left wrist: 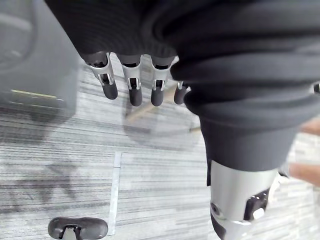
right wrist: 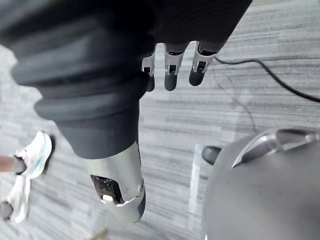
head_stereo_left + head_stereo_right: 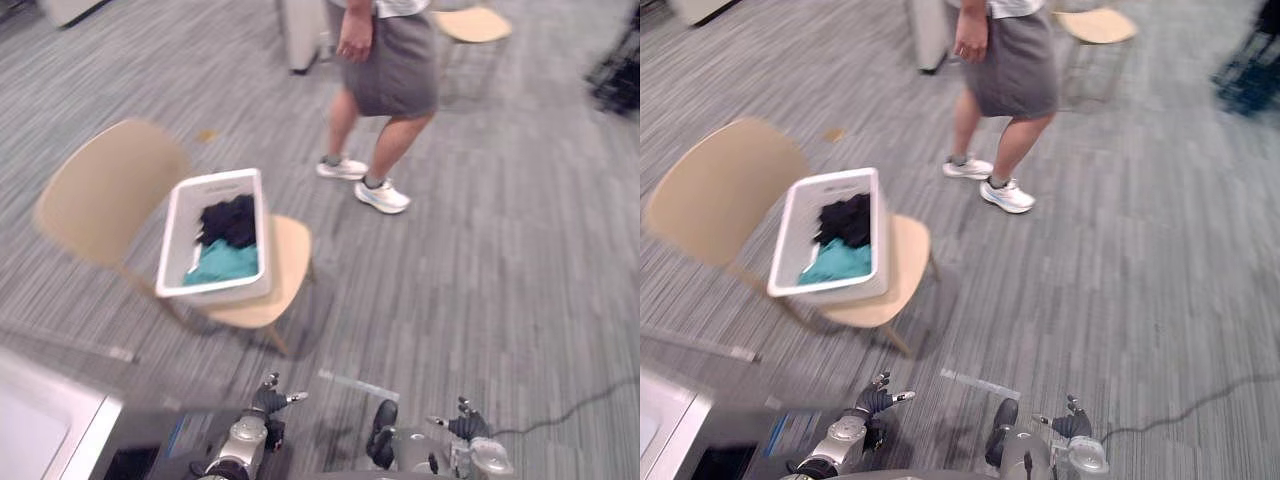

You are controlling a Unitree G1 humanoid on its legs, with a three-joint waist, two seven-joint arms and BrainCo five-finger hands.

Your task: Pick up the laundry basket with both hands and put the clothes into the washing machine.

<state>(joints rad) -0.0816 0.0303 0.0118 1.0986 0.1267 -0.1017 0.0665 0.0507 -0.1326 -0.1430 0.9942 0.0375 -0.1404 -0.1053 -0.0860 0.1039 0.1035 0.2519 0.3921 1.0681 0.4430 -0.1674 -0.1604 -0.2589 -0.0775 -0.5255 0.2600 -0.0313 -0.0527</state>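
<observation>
Below me: matt white plastic laundry basket [image 3: 182, 235]; soft black and teal cloth clothes [image 3: 230, 222]; smooth pale wooden chair [image 3: 105, 190]; rough grey ribbed carpet [image 3: 500, 280].

A tan chair [image 3: 287, 262] stands on the grey carpeted floor [image 3: 500, 290]; a white basket [image 3: 176, 235] of clothes [image 3: 228, 238] rests on its seat.

Laundry basket [image 3: 178, 240] sits on the seat of a chair [image 3: 105, 190], left of centre. Clothes [image 3: 228, 240] lie in it, toward its right wall. Chair back stands left of the basket. Person [image 3: 390, 70] stands farther off, right. Second chair [image 3: 475, 25] is behind the person. Left hand [image 3: 268, 400] and right hand [image 3: 465, 425] are nearest, well apart from the chair.
</observation>
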